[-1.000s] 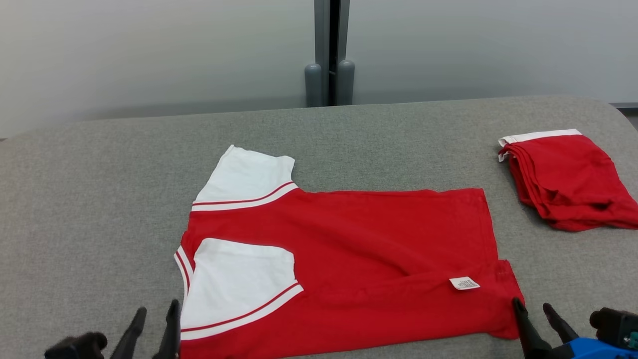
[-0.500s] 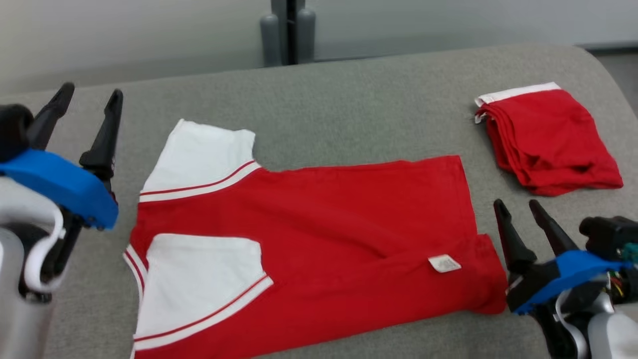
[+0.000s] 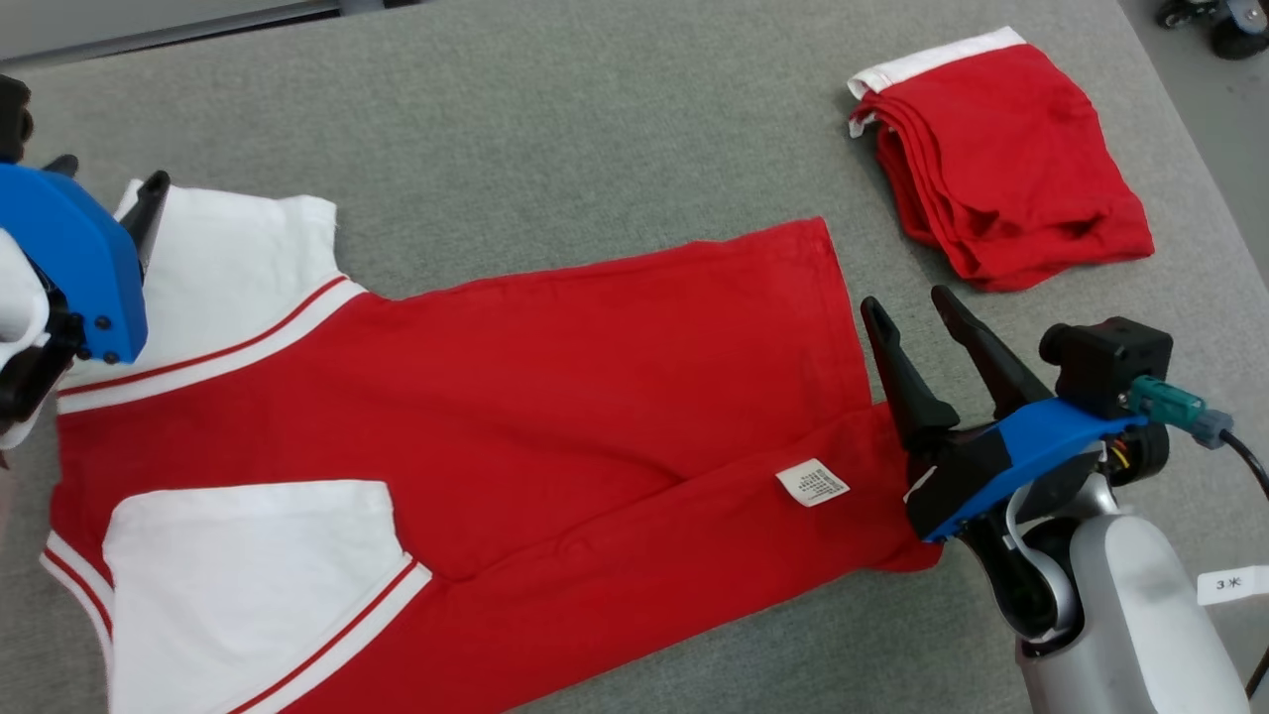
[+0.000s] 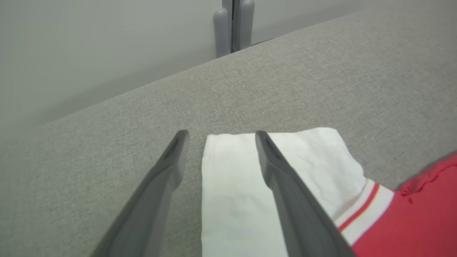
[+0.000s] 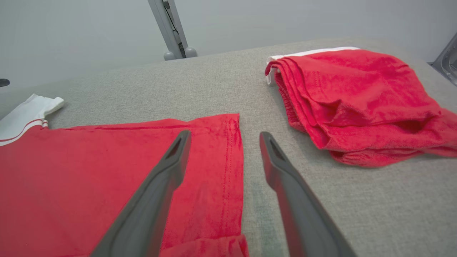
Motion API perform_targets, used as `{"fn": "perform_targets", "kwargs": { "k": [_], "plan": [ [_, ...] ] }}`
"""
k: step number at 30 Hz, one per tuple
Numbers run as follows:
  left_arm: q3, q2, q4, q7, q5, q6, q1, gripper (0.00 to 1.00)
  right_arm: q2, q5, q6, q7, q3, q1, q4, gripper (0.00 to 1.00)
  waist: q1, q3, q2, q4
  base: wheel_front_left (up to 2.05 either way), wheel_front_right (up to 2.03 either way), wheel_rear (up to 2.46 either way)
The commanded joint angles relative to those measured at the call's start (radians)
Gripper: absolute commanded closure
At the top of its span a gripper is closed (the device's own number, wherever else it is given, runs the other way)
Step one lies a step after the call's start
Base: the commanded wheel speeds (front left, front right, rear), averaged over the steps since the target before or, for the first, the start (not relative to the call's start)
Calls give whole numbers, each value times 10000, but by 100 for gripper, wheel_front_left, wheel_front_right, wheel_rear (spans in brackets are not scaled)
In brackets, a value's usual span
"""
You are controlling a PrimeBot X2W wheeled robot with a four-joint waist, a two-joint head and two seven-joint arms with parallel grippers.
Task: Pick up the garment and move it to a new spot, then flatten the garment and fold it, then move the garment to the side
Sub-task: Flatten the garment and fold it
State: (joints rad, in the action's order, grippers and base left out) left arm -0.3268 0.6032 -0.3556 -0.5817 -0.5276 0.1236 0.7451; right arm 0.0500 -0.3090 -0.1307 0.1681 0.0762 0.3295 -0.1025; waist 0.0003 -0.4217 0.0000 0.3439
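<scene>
The garment [image 3: 595, 377] is a red shirt with white sleeves, lying flat on the grey table [image 3: 555, 129]. Its near side is folded over, with a white label [image 3: 812, 483] showing. My left gripper [image 3: 109, 171] hovers open over the far white sleeve [image 4: 232, 185], one finger either side of the sleeve's outer edge [image 4: 221, 135]. At the garment's right hem my right gripper [image 3: 907, 301] is open and empty. In the right wrist view [image 5: 225, 135] its left finger is over the red cloth [image 5: 89, 167] and its right finger is over bare table.
A second red garment [image 3: 1001, 159], folded with a white band, lies at the far right near the table's edge [image 5: 357, 100]. A grey post [image 4: 234, 25] stands behind the table. A wheeled base [image 3: 1219, 20] shows on the floor at the top right.
The head camera has tipped down and turned, shifting the whole picture. Both arms have come forward from the near edge, the left to the far sleeve and the right to the hem. The garment lies unchanged.
</scene>
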Motion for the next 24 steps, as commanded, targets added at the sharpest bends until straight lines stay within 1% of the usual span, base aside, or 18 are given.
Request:
{"fn": "perform_targets", "kwargs": {
  "k": [1,4,7,9,15,16,17,18,19,20,24],
  "plan": [
    [-46,127,-302,-112,-12,42,249,0,12,-138,-1,-130,141,258,-103,0,-3,-181,0,173,0,0,0],
    [-84,227,-830,-261,-41,42,419,0,9,-241,-1,-265,350,465,-289,0,-3,-446,0,424,0,0,0],
    [-144,377,-1337,-379,109,-78,609,0,10,-354,-1,-474,515,621,-495,0,-3,-656,0,621,0,0,0],
    [-132,363,-1566,-445,58,-149,589,0,10,-383,-1,-571,538,655,-590,0,-3,-692,0,662,0,0,0],
    [-312,293,-1946,-807,-108,-95,519,0,10,-465,-1,-707,562,772,-748,0,-3,-710,0,686,0,0,0],
    [-382,243,-1951,-951,-217,-62,472,14,10,-489,-1,-725,578,806,-773,0,-3,-709,0,678,0,0,0],
    [-466,194,-1898,-1102,-345,-13,417,56,9,-532,-1,-739,600,837,-788,0,-3,-708,0,665,0,0,0],
    [-507,173,-1833,-1193,-441,19,392,69,9,-573,-1,-744,615,865,-804,0,-3,-715,0,650,0,0,0],
    [-538,179,-1730,-1182,-521,40,396,93,10,-588,-1,-747,617,892,-836,0,-3,-724,0,633,0,0,0],
    [-559,198,-1650,-1137,-577,33,413,100,10,-578,-1,-748,623,938,-871,0,-3,-729,0,613,0,0,0],
    [-572,242,-1447,-806,-682,43,580,100,10,-459,-1,-679,508,1183,-1030,0,-3,-677,0,484,0,0,0]
  ]
}}
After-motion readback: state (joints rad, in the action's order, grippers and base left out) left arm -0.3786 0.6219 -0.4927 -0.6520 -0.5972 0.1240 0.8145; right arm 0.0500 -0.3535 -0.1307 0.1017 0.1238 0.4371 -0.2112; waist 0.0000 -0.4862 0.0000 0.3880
